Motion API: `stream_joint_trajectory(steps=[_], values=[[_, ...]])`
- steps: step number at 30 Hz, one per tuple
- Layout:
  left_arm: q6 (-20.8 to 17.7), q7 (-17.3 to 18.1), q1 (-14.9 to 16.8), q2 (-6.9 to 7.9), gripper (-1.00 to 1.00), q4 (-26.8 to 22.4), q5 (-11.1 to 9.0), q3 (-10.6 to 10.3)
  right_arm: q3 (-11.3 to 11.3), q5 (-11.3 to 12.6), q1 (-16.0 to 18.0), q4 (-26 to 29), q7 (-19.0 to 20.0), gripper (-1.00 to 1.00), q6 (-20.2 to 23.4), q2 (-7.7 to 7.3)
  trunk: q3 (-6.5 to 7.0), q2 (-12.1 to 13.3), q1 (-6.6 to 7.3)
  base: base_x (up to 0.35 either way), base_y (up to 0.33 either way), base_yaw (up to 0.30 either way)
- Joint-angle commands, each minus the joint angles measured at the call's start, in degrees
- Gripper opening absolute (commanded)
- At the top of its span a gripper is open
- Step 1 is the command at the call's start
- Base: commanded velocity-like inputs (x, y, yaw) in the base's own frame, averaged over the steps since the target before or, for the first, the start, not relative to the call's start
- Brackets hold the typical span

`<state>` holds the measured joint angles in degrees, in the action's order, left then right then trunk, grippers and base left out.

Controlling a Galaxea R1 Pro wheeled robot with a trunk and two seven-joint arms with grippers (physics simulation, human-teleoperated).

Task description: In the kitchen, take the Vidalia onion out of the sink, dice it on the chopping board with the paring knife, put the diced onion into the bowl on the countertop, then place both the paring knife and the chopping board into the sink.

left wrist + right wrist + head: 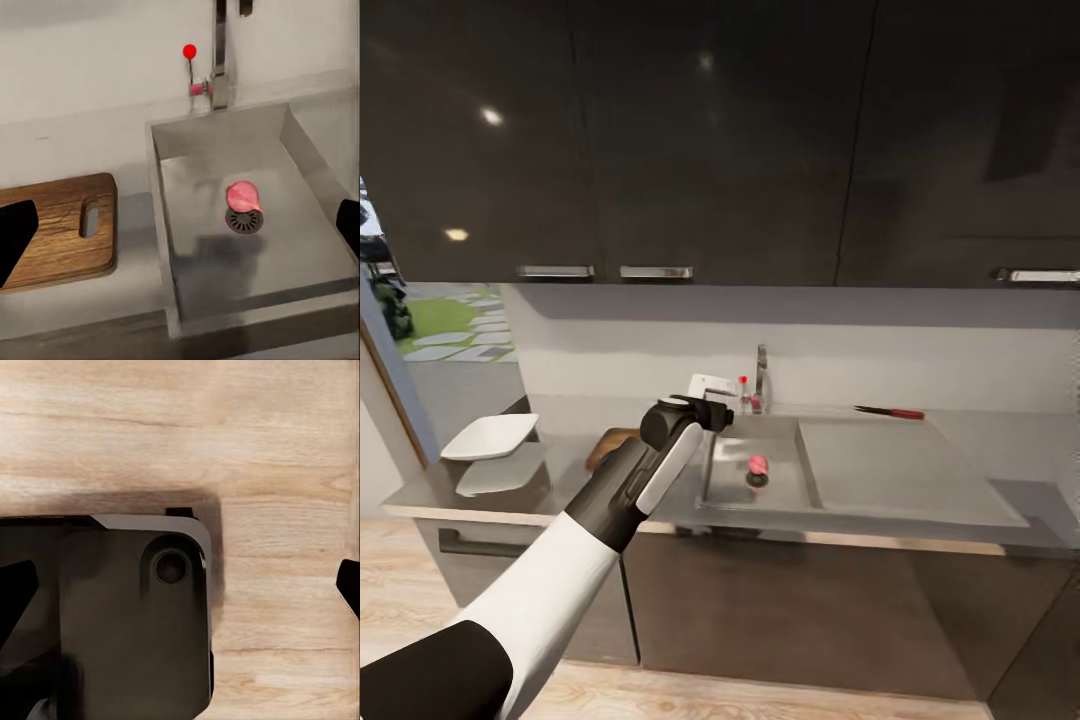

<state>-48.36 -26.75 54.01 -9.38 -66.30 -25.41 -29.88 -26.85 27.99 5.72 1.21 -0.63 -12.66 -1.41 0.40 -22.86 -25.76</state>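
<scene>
The pink-red Vidalia onion (758,464) (243,196) lies in the steel sink (732,478) (292,259), touching the round drain (244,220). My left gripper (707,412) (180,236) hangs above the sink's left rim, open and empty, short of the onion. The brown chopping board (608,440) (60,229) lies on the countertop (980,432) left of the sink, partly hidden by my left arm. The red-handled paring knife (890,411) rests behind the drainboard (890,465). The white bowl (490,436) sits at the counter's far left. My right gripper (180,592) is open, over the floor.
The chrome tap (761,375) (218,52) with its small red knob (190,51) stands behind the basin. Dark wall cabinets (720,140) hang low over the counter. A second pale dish (500,470) lies below the bowl. My dark base (105,615) rests on the wooden floor (270,450).
</scene>
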Motion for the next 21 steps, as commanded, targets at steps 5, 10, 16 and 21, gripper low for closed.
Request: stream_joint_trajectory(steps=[5, 10, 16, 21], values=[[0.06, -0.64, 0.04, 0.06, 1.00, 0.11, -0.61, -0.09, -0.48, 0.48, -0.01, 0.02, -0.07, 1.00, -0.08, 0.07, -0.03, -0.06, -0.03, 0.054, -0.334, 0.000], [0.10, -0.67, 0.04, 0.00, 1.00, 0.27, -0.67, -0.09, -0.48, 0.48, -0.01, 0.02, -0.07, 1.00, -0.08, 0.16, -0.03, -0.06, -0.03, 0.098, -0.334, 0.000], [0.92, -0.60, 0.04, 0.05, 1.00, 2.17, -3.29, 0.06, -0.48, 0.48, -0.01, 0.02, -0.11, 1.00, 0.00, 0.29, -0.03, -0.06, -0.03, 0.129, -0.325, 0.000], [8.81, -0.65, 0.04, 0.13, 1.00, 7.71, -7.05, 0.08, -0.48, 0.48, -0.01, -0.03, -0.16, 1.00, 0.01, 0.31, -0.03, -0.06, -0.03, 0.200, -0.262, 0.000]])
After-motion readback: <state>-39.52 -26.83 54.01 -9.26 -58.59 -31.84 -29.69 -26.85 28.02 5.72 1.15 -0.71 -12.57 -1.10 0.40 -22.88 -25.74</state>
